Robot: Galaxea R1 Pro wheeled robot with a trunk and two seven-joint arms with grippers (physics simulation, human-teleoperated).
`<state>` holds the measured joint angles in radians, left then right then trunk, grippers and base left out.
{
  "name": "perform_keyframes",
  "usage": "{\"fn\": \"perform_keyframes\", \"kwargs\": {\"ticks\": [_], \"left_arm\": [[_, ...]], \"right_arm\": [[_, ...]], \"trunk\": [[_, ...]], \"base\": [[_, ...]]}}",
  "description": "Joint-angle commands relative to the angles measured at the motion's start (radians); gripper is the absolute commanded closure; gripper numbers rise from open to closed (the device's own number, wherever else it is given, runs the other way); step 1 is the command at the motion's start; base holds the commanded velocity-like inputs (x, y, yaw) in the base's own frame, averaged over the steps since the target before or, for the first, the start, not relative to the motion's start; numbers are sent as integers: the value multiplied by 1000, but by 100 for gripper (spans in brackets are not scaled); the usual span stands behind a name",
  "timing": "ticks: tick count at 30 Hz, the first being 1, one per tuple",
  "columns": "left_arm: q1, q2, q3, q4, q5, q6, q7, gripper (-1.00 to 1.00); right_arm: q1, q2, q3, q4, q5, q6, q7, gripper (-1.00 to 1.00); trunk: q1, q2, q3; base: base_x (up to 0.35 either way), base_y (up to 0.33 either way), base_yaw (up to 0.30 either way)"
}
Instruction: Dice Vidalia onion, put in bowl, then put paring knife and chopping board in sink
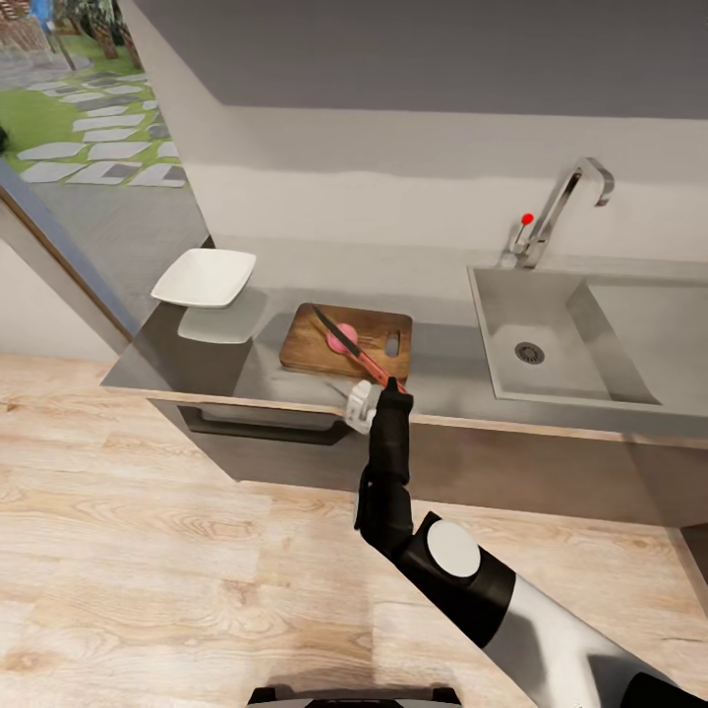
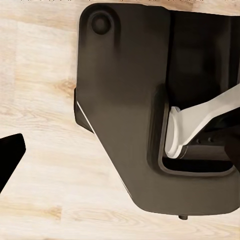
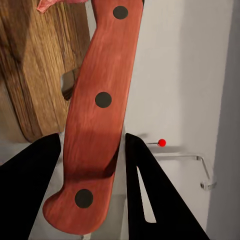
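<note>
- The right arm (image 1: pixel 462 575) is reaching up from about five o'clock in the head view, over the pale wood floor (image 1: pixel 147 551) toward the front edge of the table (image 1: pixel 442 379).
- The right jaws (image 1: pixel 379 388) are closing on the orange-red handle of the paring knife (image 1: pixel 346 346); in the right wrist view the two dark fingers (image 3: pixel 30 185) are pressing against both sides of that riveted handle (image 3: pixel 100 120).
- The knife's dark blade is pointing toward eleven o'clock, lying across the pink onion (image 1: pixel 341 337).
- The onion is sitting on the chopping board (image 1: pixel 315 349), near its middle; whether it is cut I cannot tell.
- The board is lying flat on the table, slot handle toward the sink (image 1: pixel 536 339).
- The white bowl (image 1: pixel 204 276) is resting at the board's ten o'clock, apart from it, near the table's end.
- The sink is lying at three o'clock of the board, with its chrome tap (image 1: pixel 560 206) standing behind.
- In the left wrist view, the left jaws are hanging over the robot's dark base (image 2: pixel 125 125) and floor; only one dark fingertip (image 2: pixel 10 155) is showing, so I cannot tell their opening.
</note>
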<state>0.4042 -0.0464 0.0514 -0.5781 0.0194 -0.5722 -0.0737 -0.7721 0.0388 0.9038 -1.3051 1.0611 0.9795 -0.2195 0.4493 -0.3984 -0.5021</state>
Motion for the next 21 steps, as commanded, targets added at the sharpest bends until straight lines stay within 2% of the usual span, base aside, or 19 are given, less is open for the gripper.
{"fn": "perform_keyframes", "kwargs": {"ticks": [1, 5, 10, 11, 21], "left_arm": [[1, -1, 5, -2, 2, 0, -8, -100], [1, -1, 5, -2, 2, 0, -8, -100], [1, -1, 5, -2, 2, 0, -8, -100], [1, -1, 5, -1, 2, 0, -8, -100], [1, -1, 5, 0, 2, 0, -8, -100]], "right_arm": [[-1, 0, 3, 7, -7, 5, -9, 100], [-1, 2, 3, 32, -8, 5, -9, 100], [-1, 20, 3, 54, -9, 5, -10, 100], [-1, 26, 1, 92, -9, 5, -11, 100], [-1, 24, -1, 93, -9, 5, -11, 100]], "trunk": [[1, -2, -1], [1, -2, -1], [1, -2, -1], [1, -2, -1], [1, -2, -1]], "base": [[87, 0, 0], [110, 0, 0], [103, 0, 0], [126, 0, 0], [6, 0, 0]]}}
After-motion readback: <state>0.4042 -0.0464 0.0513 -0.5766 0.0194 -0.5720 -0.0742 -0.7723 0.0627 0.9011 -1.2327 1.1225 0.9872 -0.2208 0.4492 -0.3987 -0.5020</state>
